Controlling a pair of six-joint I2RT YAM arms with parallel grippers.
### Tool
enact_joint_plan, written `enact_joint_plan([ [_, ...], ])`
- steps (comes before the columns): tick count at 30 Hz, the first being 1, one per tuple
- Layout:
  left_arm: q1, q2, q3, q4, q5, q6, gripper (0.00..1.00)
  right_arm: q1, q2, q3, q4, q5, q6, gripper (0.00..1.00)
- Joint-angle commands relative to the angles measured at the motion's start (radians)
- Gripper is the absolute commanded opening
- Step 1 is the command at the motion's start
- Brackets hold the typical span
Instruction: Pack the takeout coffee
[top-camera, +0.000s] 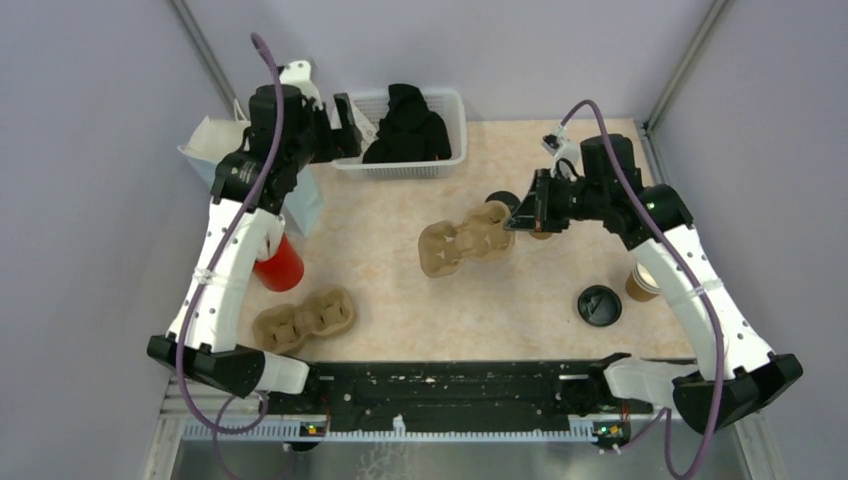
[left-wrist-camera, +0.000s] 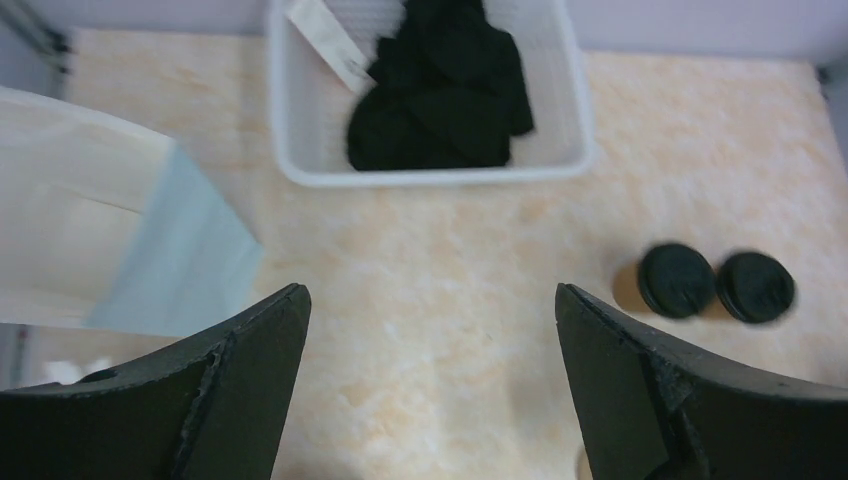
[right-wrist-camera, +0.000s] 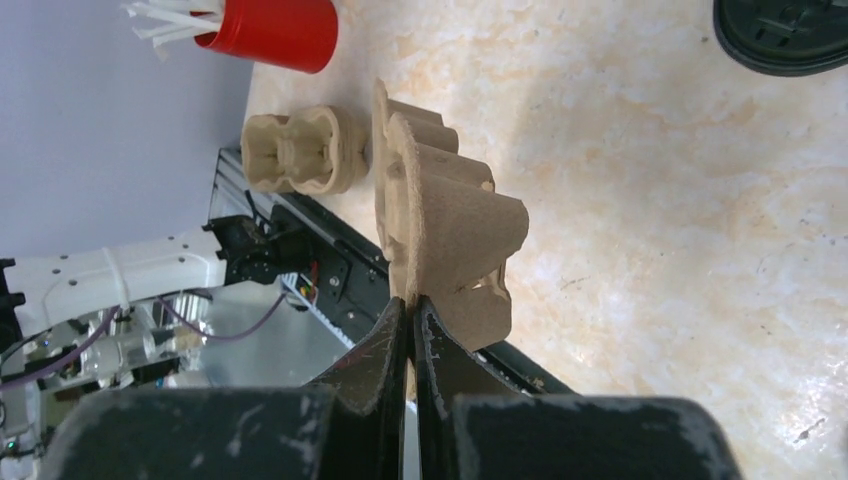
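Observation:
A brown kraft cup (top-camera: 640, 284) stands at the right, partly hidden behind my right arm. A round black lid (top-camera: 598, 305) lies on the table beside it and another shows in the right wrist view (right-wrist-camera: 785, 35). My right gripper (top-camera: 517, 214) (right-wrist-camera: 412, 305) is shut on the rim of a moulded cardboard cup carrier (top-camera: 465, 243) (right-wrist-camera: 440, 210), which hangs tilted above the table. My left gripper (top-camera: 347, 122) (left-wrist-camera: 430, 295) is open and empty, high between the paper bag and the white basket. Two round black lids (left-wrist-camera: 715, 284) show far off in the left wrist view; whether cups are under them I cannot tell.
A white basket (top-camera: 455, 105) (left-wrist-camera: 440, 175) of black cloth stands at the back. A white-and-blue paper bag (top-camera: 215, 145) (left-wrist-camera: 100, 220) stands back left. A red cup of white straws (top-camera: 279, 266) (right-wrist-camera: 270, 30) and a second carrier (top-camera: 305, 320) (right-wrist-camera: 300, 150) are at the left front.

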Motion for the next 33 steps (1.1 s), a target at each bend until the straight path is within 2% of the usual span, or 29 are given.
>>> enact_joint_plan([
  [1,0.062,0.074,0.087,0.082,-0.274,0.111,0.98,-0.009,0.018,0.090,-0.056,0.034,-0.068,0.00],
  [8,0.200,0.252,0.203,0.017,-0.306,0.183,0.98,-0.026,0.071,0.199,-0.112,0.015,-0.153,0.00],
  [11,0.224,0.306,0.215,0.015,-0.308,0.235,0.98,-0.037,0.082,0.211,-0.118,0.001,-0.170,0.00],
  [14,0.264,0.352,0.222,0.009,-0.238,0.262,0.96,-0.053,0.095,0.210,-0.117,-0.026,-0.174,0.00],
  [20,0.286,0.391,0.205,0.005,-0.133,0.275,0.77,-0.073,0.116,0.207,-0.103,-0.062,-0.179,0.00],
  [33,0.285,0.366,0.143,-0.042,-0.056,0.260,0.21,-0.094,0.123,0.177,-0.035,-0.129,-0.129,0.00],
])
